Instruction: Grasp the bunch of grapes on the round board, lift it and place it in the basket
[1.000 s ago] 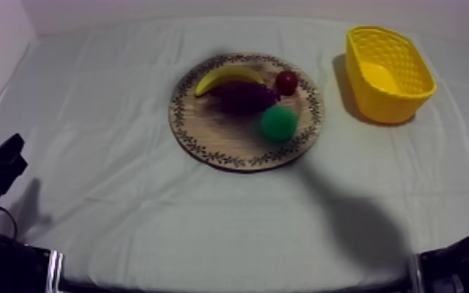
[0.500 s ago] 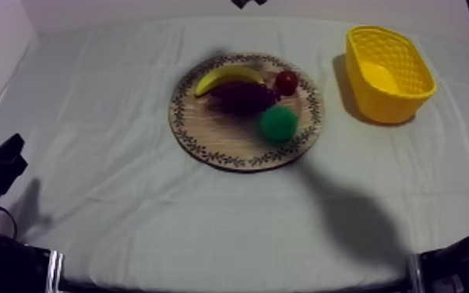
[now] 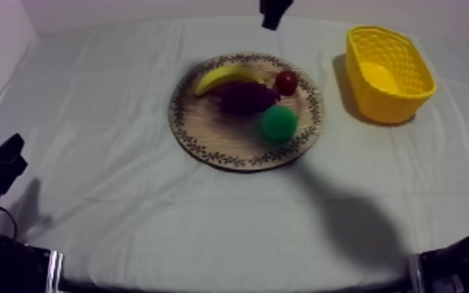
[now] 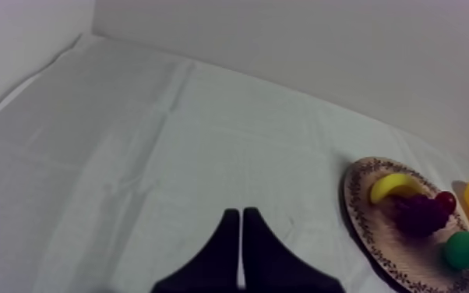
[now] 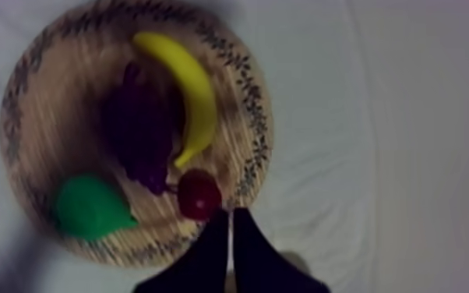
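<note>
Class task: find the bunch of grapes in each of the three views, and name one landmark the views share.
Top view: the bunch of grapes lies on the wooden board, between the banana and the pear.
Left wrist view: the grapes lie beside the banana, next to the small red fruit.
Right wrist view: the grapes lie alongside the banana.
Shared landmark: the banana.
</note>
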